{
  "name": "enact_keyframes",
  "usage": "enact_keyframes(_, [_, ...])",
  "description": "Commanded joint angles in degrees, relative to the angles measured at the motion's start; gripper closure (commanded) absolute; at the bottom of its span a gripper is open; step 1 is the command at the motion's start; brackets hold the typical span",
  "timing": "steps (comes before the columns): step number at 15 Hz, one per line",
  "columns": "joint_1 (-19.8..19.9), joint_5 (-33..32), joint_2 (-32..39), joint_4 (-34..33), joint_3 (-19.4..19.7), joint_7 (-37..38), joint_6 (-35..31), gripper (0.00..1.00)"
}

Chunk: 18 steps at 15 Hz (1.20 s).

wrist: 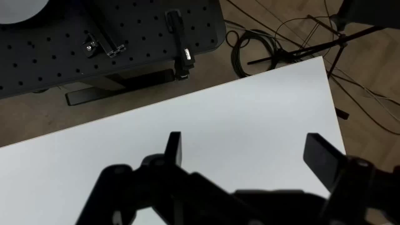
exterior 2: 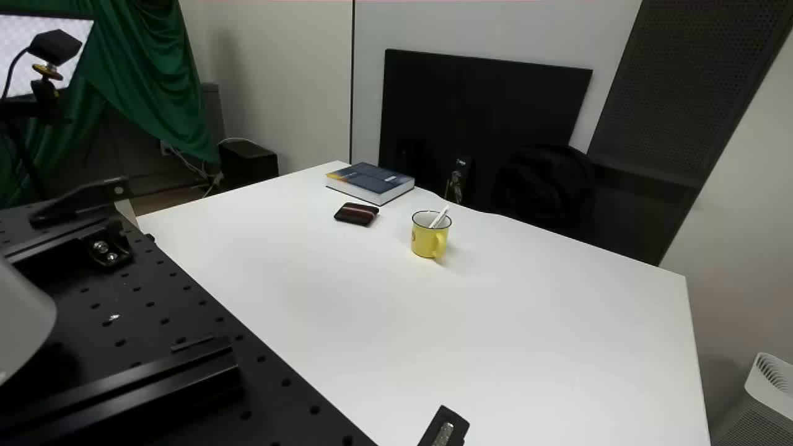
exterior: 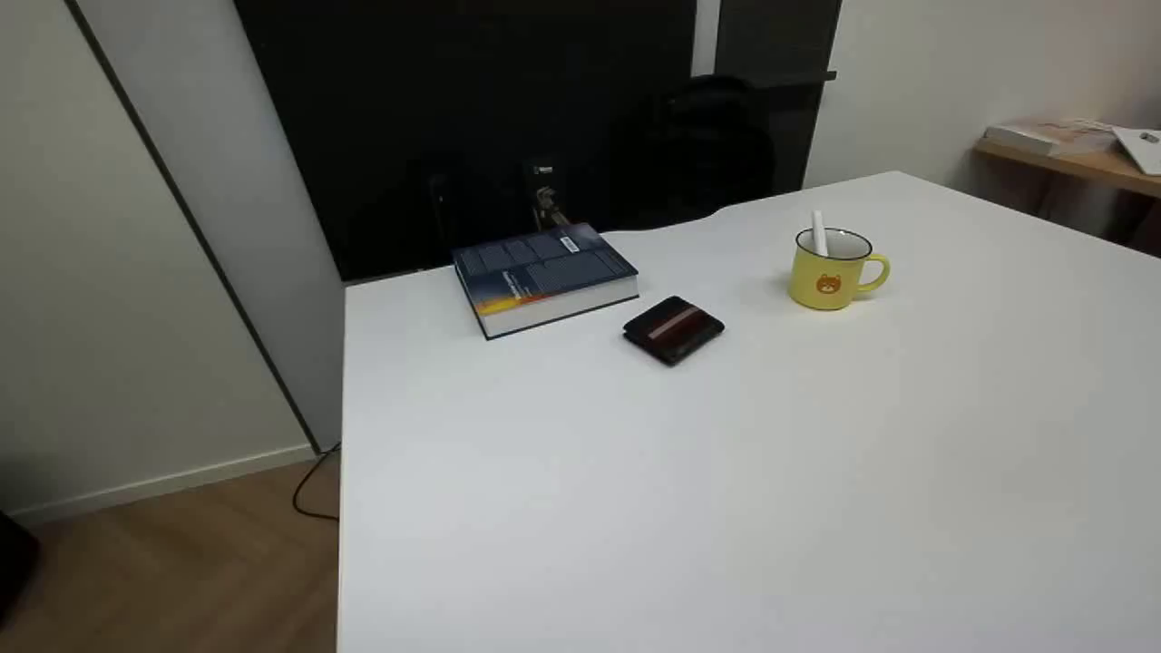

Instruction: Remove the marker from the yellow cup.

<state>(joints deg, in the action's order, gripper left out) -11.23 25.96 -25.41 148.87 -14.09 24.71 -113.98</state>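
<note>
The yellow cup point(exterior: 816, 288) stands upright on the white table in an exterior view, right of the wallet, with its handle to the right. It also shows in an exterior view point(exterior 2: 426, 241) near the table's far side. A slim white marker point(exterior: 819, 234) leans inside the cup, its upper end above the dark rim; it shows too in an exterior view point(exterior 2: 440, 215). Its lower end is hidden in the cup. My gripper point(wrist: 243, 147) is open and empty above the table in the wrist view. Cup and marker are out of the wrist view, and the gripper is out of both exterior views.
A thick dark blue book point(exterior: 544, 277) lies near the far edge. A dark folded wallet point(exterior: 673, 331) lies between book and cup. The black perforated base point(exterior 2: 155, 322) borders the white table point(wrist: 237, 115). A tripod point(wrist: 300, 51) with cables stands on the floor.
</note>
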Motion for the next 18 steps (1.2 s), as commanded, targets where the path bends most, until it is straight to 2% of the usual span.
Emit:
enact_keyframes(1, [0.06, -0.04, -0.02, -0.09, 0.00, 0.01, 0.18, 0.00])
enact_keyframes(10, [0.55, -0.73, 0.25, -0.35, 0.57, -0.95, 0.24, 0.00])
enact_keyframes(18, [8.79, -6.40, 1.16, -2.98, 8.56, -7.09, -1.48, 0.00])
